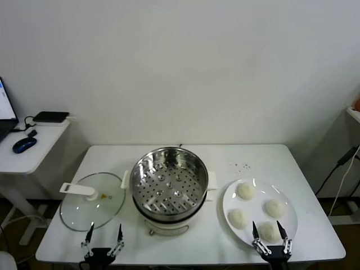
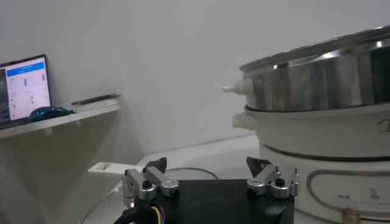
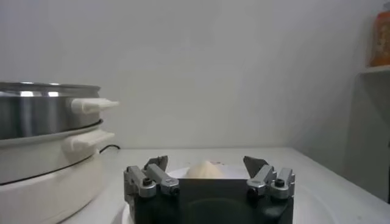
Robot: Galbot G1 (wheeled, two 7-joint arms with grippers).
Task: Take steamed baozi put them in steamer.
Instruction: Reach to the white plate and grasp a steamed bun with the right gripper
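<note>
4 steamed baozi (image 1: pixel 246 191) sit on a plate (image 1: pixel 288 219) right of the upright steamer (image 1: pixel 169 179). Right end effector (image 1: pixel 270 232) is held well above the table, spread. Left end effector (image 1: pixel 103 235) spread, near the lid (image 1: pixel 79 212).

I'm looking at an office-like test room: bare white wall (image 1: pixel 185 62), side desk (image 1: pixel 28 152) with laptop (image 1: pixel 5 109) and mouse (image 1: pixel 24 144).

laptop (image 1: pixel 4 109) cut by frame edge, nearest baozi (image 3: pixel 206 170) half-hidden behind right gripper (image 3: pixel 206 167)

The steamer (image 1: pixel 169 183) is shiny perforated steel with white plastic handles; the lid (image 1: pixel 93 201) is clear glass. The baozi (image 1: pixel 246 190) look smooth and matt; the plate (image 1: pixel 287 215) glossy white.
</note>
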